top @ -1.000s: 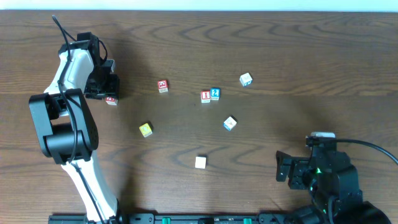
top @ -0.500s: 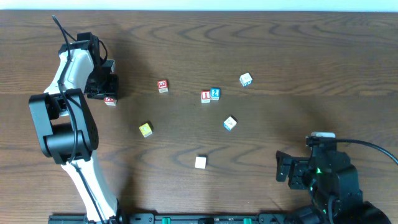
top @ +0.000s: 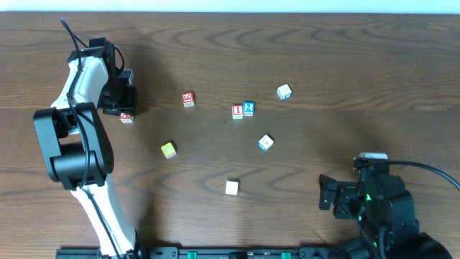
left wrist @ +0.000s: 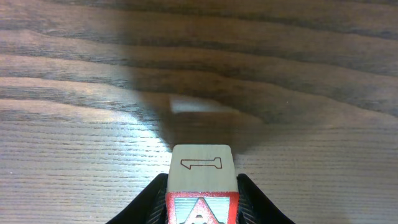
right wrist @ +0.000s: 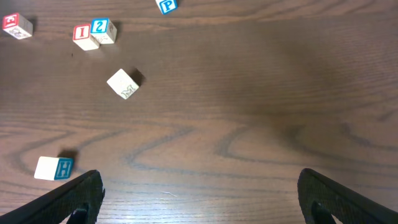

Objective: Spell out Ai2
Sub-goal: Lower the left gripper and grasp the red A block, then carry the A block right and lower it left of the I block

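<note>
**pixelmole:** So where's the A right now, and who's got it?

**benchrat:** Upper left of the overhead frame. The left fingers are clamped narrow on the red block, one on each side. The wrist view shows a red-framed face that looks like an A to me, plus an outlined 1 on the top face. Can't tell if it's resting on the desk or lifted off it.

**pixelmole:** And the target?

**benchrat:** The I block and 2 block are touching side by side near the middle, I on the left. From the red block they lie off to the right of the frame, about level. The free spot is just left of the I. The only thing between is a red-marked block, slightly higher up, so I'd guess the path runs just below it.

**pixelmole:** Right arm any use?

**benchrat:** Nah. The right fingers are spread wide, holding nothing, down in the lower right corner, well apart from everything. Left has the block, so it's left's move.
</note>
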Action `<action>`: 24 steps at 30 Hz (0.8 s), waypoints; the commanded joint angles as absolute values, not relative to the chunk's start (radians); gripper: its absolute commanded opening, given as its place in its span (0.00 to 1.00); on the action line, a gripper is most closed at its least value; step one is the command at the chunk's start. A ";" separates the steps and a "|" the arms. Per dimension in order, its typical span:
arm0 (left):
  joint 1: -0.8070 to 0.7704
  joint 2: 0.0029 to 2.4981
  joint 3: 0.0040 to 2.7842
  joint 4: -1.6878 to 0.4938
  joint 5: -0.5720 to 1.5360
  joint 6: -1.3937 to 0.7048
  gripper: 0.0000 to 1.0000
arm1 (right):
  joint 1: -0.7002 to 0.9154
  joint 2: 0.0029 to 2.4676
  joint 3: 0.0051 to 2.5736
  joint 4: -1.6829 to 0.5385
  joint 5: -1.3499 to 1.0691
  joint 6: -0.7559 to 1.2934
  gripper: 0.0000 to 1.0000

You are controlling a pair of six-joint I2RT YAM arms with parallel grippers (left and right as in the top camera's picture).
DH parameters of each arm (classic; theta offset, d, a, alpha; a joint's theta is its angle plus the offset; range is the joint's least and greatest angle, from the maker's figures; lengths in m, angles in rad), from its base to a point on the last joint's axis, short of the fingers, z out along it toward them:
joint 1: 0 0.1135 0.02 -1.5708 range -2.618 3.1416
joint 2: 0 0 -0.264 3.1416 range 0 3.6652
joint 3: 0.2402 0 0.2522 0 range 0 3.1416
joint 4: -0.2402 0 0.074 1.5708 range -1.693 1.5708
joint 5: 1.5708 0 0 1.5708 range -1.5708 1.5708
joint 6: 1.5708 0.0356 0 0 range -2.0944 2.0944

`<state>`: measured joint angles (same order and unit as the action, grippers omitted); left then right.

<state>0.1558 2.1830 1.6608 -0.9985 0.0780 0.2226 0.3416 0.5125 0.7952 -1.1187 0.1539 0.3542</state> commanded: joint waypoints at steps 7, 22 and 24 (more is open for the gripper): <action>0.156 2.191 1.658 -1.013 0.071 0.211 0.24 | 0.334 0.511 0.796 -1.119 0.161 0.343 0.99; 0.131 2.191 1.776 -1.063 0.071 0.132 0.05 | 0.334 0.511 0.796 -1.119 0.160 0.343 0.99; 0.112 2.191 1.817 -1.082 0.070 0.113 0.05 | 0.334 0.511 0.796 -1.119 0.161 0.343 0.99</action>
